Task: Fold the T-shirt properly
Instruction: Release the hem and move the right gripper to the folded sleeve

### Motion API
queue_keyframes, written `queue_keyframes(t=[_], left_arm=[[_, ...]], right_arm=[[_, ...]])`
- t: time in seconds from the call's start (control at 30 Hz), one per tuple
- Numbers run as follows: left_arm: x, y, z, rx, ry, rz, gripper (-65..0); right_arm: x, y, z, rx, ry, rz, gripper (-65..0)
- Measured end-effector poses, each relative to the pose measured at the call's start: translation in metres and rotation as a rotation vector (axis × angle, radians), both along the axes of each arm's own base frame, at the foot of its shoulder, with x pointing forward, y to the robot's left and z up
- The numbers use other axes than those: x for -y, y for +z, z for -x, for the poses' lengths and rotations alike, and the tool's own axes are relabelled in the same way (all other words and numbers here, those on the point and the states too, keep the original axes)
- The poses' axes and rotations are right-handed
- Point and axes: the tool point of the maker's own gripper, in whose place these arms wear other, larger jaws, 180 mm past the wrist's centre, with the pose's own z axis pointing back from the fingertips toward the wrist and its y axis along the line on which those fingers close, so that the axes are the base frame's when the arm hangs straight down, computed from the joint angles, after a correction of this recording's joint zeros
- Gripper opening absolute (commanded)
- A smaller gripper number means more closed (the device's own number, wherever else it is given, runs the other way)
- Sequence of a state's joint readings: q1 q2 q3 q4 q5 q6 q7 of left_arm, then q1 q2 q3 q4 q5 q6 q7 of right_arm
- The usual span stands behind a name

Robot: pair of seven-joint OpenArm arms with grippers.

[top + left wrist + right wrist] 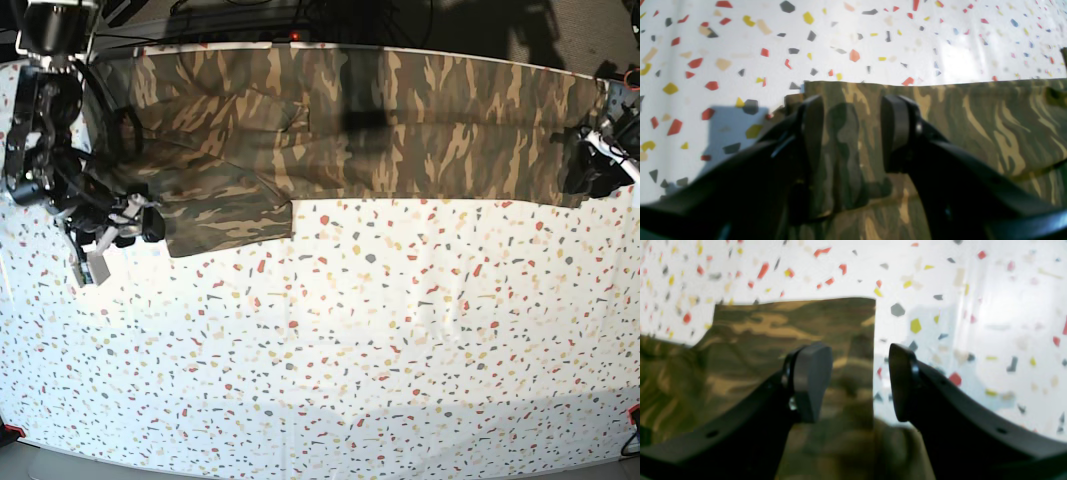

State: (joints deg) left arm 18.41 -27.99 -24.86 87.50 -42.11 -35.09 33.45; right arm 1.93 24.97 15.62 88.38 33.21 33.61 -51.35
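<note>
T-shirt edge beside bare tabletop

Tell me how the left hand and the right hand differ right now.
The left hand hangs wholly over the T-shirt; the right hand straddles its sleeve edge, one finger over cloth, the other over the speckled table. In the base view the left hand is at the shirt's right end, the right at its left. Both are open, holding nothing.

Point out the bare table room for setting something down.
Free: the speckled tabletop from the T-shirt hem down to the near edge. Crowded: the far strip under the shirt, and its ends, where the right gripper and left gripper hover.
</note>
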Motion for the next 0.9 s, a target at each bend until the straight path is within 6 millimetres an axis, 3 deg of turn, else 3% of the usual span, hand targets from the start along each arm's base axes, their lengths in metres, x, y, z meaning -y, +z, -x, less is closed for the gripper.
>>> queue_keyframes(t=[0.37,0.53,0.77,0.9], left_arm=[[0.000,0.001,0.000,0.005,0.001,0.002,-37.8],[0.000,0.000,0.000,0.004,0.002,0.002,-37.8],[0.000,0.000,0.000,0.004,0.001,0.002,-37.8],[0.000,0.000,0.000,0.004,0.001,0.002,-37.8]], right_arm=[[-0.014,-0.052,-0.029,-0.208,0.031,-0.032,-33.1],[-0.025,-0.054,-0.041,-0.230,0.072,0.012,-33.2],[-0.037,-0.060,-0.040,-0.239,0.092,0.035,-33.4],[-0.040,-0.062,-0.040,-0.241,0.096,0.039,-43.0]])
